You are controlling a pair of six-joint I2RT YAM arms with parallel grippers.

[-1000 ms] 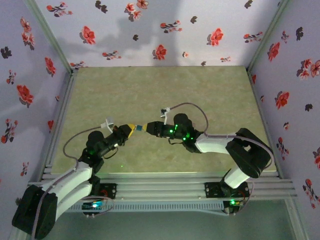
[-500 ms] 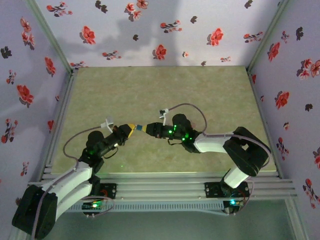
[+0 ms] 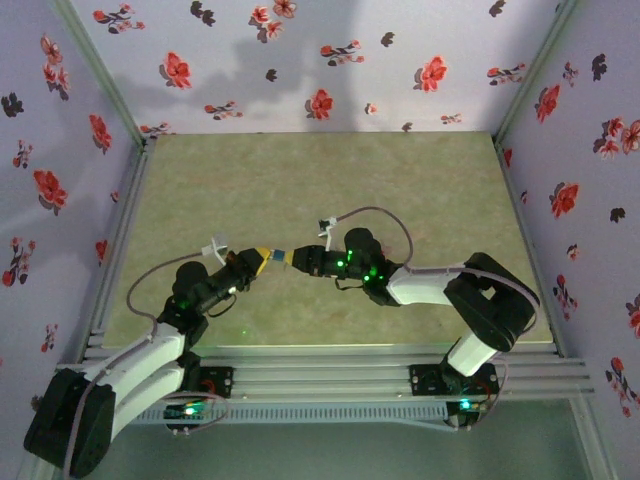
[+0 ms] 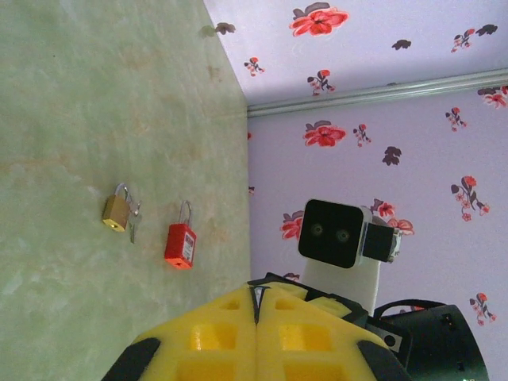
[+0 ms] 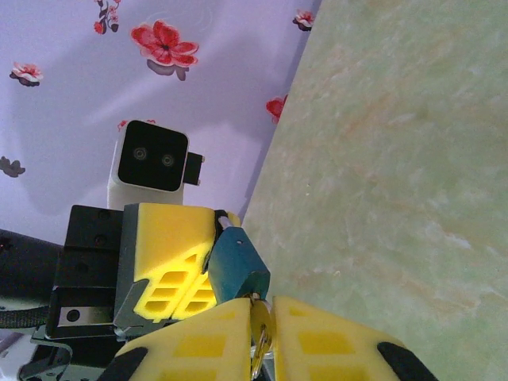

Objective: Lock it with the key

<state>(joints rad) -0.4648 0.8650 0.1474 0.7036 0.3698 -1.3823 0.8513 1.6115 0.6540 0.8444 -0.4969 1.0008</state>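
Observation:
A dark teal padlock [image 5: 238, 266] hangs in the air between the two arms; in the top view the padlock [image 3: 279, 256] is a small dark shape above the table's near middle. My left gripper [image 4: 255, 305] is shut on its shackle, with its yellow pads [image 5: 163, 250] to the left of the lock body. A brass key [image 5: 259, 333] sticks out of the bottom of the lock. My right gripper [image 5: 266, 337] is shut on that key, meeting the left gripper [image 3: 262, 258] tip to tip from the right [image 3: 293, 258].
A brass padlock [image 4: 116, 210] with a small key and a red padlock [image 4: 180, 244] lie on the green table [image 3: 320, 190] near the flowered wall in the left wrist view. Flowered walls [image 3: 300, 60] close in the table on three sides.
The right gripper's jaws have closed onto the key. The right arm has shifted a little to the left toward the lock. The left arm has held still.

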